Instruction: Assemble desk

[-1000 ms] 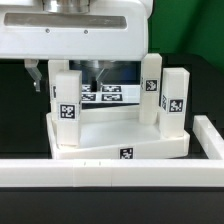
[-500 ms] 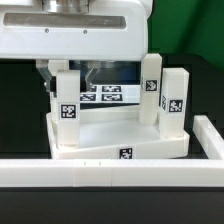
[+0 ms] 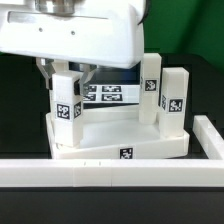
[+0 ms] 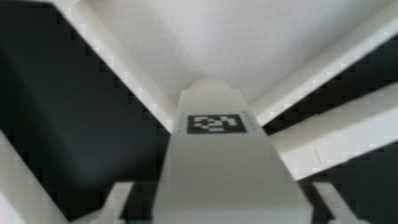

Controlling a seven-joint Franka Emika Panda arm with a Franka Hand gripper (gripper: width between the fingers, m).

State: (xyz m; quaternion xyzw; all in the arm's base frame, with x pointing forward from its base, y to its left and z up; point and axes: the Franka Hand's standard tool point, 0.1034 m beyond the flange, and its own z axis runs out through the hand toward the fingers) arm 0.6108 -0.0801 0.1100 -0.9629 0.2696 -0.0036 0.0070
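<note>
1. Four legs stand on the desk panel (image 3: 120,138); I judge none is still missing.
2. The gripper (image 3: 66,72) has its narrowed jaws clamped on one corner leg (image 3: 66,105), probably still seating it.

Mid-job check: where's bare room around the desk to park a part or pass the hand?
Free: the black table on the exterior view's left of the desk panel, and the dark strip on its right, above the border rail. Inside the panel, the middle floor between the legs is bare. Crowded: the front left leg, where the hand is closed around it.
</note>
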